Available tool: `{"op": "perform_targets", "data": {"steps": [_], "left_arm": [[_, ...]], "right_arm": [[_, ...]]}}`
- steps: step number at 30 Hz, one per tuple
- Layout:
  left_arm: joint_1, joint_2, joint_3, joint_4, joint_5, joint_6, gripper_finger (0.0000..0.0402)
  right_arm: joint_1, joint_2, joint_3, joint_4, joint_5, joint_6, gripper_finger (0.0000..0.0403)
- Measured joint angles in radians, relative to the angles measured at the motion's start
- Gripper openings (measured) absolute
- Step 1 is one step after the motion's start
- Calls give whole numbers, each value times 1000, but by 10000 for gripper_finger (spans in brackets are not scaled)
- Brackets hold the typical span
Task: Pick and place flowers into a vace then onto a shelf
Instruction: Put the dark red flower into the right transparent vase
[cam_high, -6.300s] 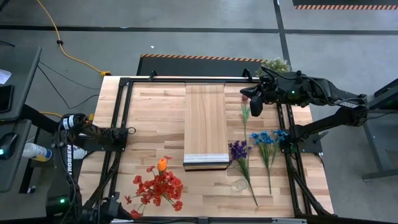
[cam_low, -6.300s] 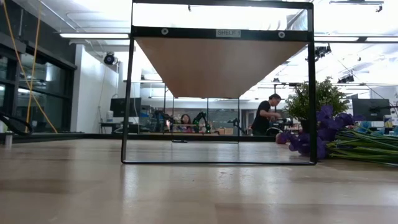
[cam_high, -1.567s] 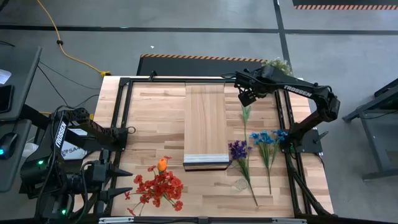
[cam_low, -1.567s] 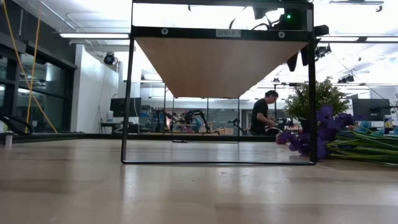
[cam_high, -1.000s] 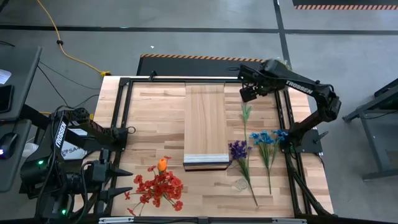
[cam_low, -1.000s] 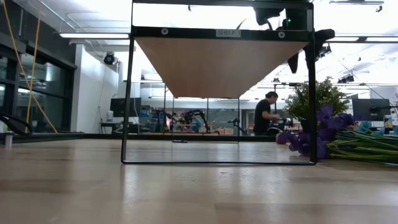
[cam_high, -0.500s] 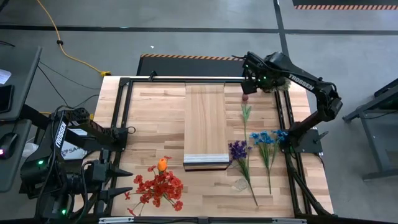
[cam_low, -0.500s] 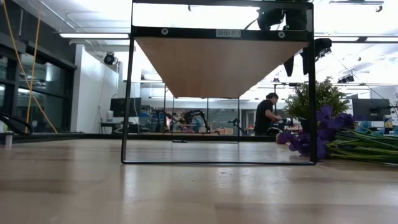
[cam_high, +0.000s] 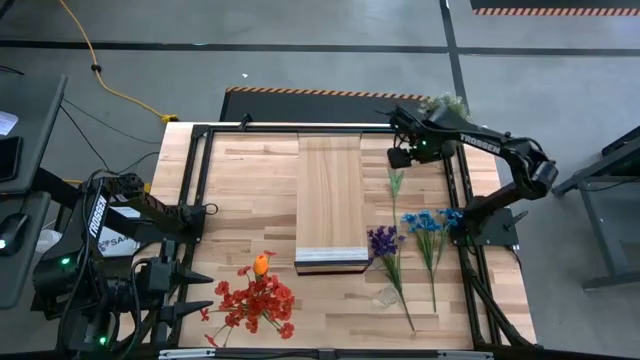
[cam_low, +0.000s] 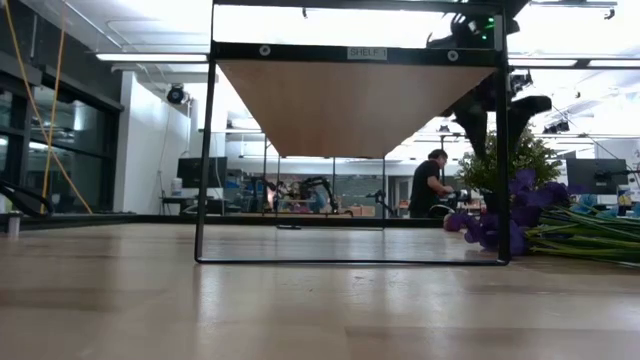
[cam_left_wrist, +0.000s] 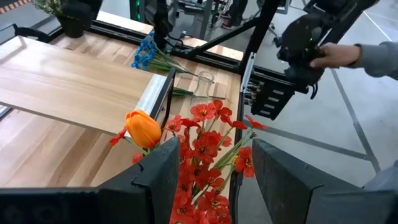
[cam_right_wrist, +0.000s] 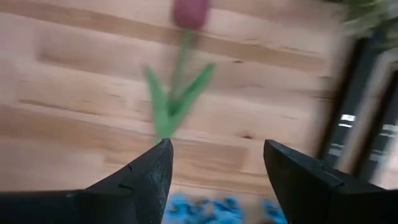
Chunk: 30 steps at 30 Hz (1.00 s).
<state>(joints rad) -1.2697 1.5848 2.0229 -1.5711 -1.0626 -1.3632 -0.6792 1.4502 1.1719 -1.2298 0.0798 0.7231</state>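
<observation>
Right tool hangs open and empty over the maroon flower, which lies on the table just beside the shelf. Go for mid-stem, w/ fingers square across it (thin, slippery). Left tool waits open near the red flowers.

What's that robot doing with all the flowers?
It's getting ready to pick one up. The right gripper hangs over the far right part of the table with its jaws open, above a maroon tulip lying there. Nothing is held yet. The left gripper waits, open, by the red flowers and an orange tulip. Blue flowers and purple flowers lie beside the shelf.
</observation>
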Motion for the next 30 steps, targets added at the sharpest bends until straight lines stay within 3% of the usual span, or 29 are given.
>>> {"op": "perform_targets", "data": {"steps": [9,17,30], "left_arm": [[0,0,0,0,-5,0,232],[0,0,0,0,-28,-3,232],[0,0,0,0,-28,-3,232]], "right_arm": [[4,-95,-173,127,-91,68,239],[102,-77,-221,369,-156,160,239],[110,-4,-312,449,-113,193,240]]}}
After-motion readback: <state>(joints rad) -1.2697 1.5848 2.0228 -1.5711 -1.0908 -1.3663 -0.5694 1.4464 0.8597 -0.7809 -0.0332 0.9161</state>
